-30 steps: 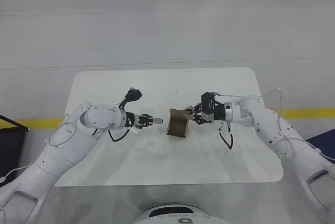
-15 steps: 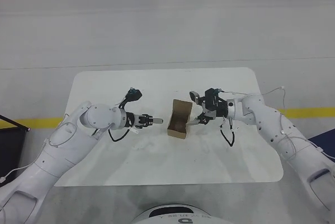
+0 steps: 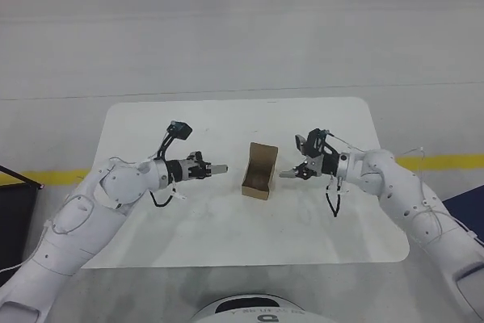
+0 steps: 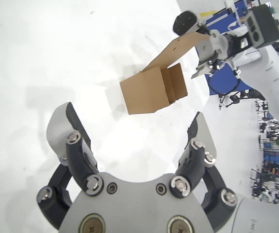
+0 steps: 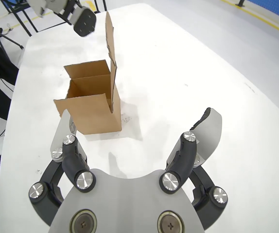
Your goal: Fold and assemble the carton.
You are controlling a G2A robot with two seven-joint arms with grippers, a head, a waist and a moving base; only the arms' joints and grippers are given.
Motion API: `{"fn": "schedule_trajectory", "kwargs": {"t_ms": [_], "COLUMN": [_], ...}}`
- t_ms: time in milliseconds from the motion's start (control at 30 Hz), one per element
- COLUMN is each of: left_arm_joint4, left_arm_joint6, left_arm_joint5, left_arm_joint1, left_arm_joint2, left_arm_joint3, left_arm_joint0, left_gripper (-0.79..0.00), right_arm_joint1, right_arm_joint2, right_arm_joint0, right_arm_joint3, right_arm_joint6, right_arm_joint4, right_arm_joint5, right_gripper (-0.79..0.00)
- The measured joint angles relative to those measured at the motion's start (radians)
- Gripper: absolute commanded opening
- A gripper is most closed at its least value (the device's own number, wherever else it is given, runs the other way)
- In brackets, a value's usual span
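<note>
1. The brown cardboard carton [image 3: 259,171] [image 4: 145,94] [image 5: 93,112] stands upright near the middle of the white rounded table [image 3: 145,129]. Its top is open and one long flap is raised.
2. The left gripper [image 3: 223,169] [image 4: 133,113] is near one side of the carton, not touching it. Its fingers are spread apart and hold nothing.
3. The right gripper [image 3: 294,157] [image 5: 137,115] is near the opposite side, also clear of the carton. Its fingers are spread wide and hold nothing.
</note>
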Motion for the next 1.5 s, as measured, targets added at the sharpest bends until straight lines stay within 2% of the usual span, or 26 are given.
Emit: {"fn": "schedule_trajectory", "kwargs": {"t_ms": [167,300,533,667,800,1067,1367,1500], "left_arm_joint4": [0.110,0.074,0.073,0.073,0.073,0.073,0.073,0.073], "left_arm_joint6": [0.095,0.136,0.136,0.136,0.136,0.136,0.136,0.136], "left_arm_joint5": [-0.126,-0.239,-0.240,-0.240,-0.240,-0.240,-0.240,-0.240], "left_arm_joint1": [0.031,0.050,0.050,0.050,0.050,0.050,0.050,0.050], "left_arm_joint2": [-0.113,-0.215,-0.216,-0.216,-0.216,-0.216,-0.216,-0.216], "left_arm_joint3": [-0.072,-0.068,-0.067,-0.067,-0.067,-0.067,-0.067,-0.067], "left_arm_joint0": [0.127,0.227,0.229,0.229,0.229,0.229,0.229,0.229], "left_gripper": [0.000,0.000,0.000,0.000,0.000,0.000,0.000,0.000], "right_arm_joint1": [0.010,0.017,0.009,-0.005,-0.015,-0.028,-0.066,-0.081], "right_arm_joint2": [0.027,0.046,0.046,0.036,0.053,0.064,0.001,-0.022], "right_arm_joint0": [-0.032,-0.067,-0.079,-0.065,-0.069,-0.088,-0.043,-0.020], "right_arm_joint3": [-0.148,-0.278,-0.363,-0.369,-0.365,-0.357,-0.280,-0.260], "right_arm_joint6": [0.256,0.426,0.584,0.624,0.596,0.581,0.615,0.646], "right_arm_joint4": [0.079,0.080,0.111,0.127,0.204,0.272,0.264,0.256], "right_arm_joint5": [0.156,0.306,0.435,0.504,0.542,0.555,0.578,0.591], "right_gripper": [-0.009,-0.034,-0.046,-0.058,-0.182,-0.160,-0.102,-0.105]}}
